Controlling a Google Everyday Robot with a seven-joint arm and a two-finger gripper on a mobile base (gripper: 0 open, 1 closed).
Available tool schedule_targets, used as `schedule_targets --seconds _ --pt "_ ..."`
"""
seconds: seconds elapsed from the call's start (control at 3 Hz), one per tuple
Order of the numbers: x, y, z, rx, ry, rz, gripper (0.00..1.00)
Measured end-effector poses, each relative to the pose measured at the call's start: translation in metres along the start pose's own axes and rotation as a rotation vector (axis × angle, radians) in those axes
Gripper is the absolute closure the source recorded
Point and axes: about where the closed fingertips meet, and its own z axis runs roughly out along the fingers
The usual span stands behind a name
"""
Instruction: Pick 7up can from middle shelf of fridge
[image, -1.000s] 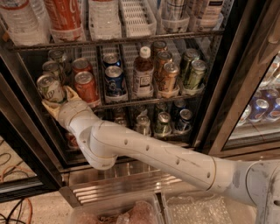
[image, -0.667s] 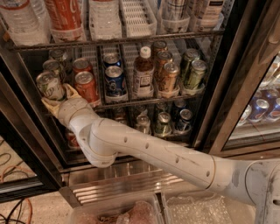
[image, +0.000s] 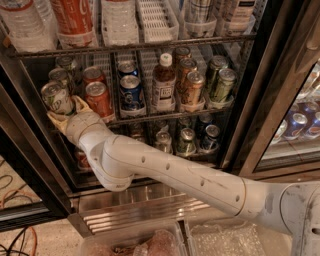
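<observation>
The 7up can (image: 56, 96), pale silver with green marks, stands at the front left of the middle shelf (image: 165, 116) of the fridge (image: 260, 100). My gripper (image: 67, 112) reaches into the shelf from below right on the white arm. Its tan fingers (image: 81, 105) sit on either side of the can's lower part, opening. The can's base is hidden by the gripper. A red cola can (image: 98, 98) stands just right of it, close to one finger.
The same row holds a blue can (image: 131, 93), a white-capped brown bottle (image: 163, 83) and green-gold cans (image: 222, 84). Large bottles stand on the rack above (image: 75, 20), more cans on the rack below (image: 186, 140). A black door frame (image: 30, 165) is at left.
The arm has shifted only slightly. The gripper and the 7up can stay in the same place.
</observation>
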Motion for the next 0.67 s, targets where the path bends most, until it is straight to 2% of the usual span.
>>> schedule_targets --seconds 0.33,0.67 --pt "-0.0004 -0.0005 -0.0002 0.001 0.001 0.001 0.12" --pt "-0.0003 -0.0018 -0.0004 0.004 0.003 0.003 0.0"
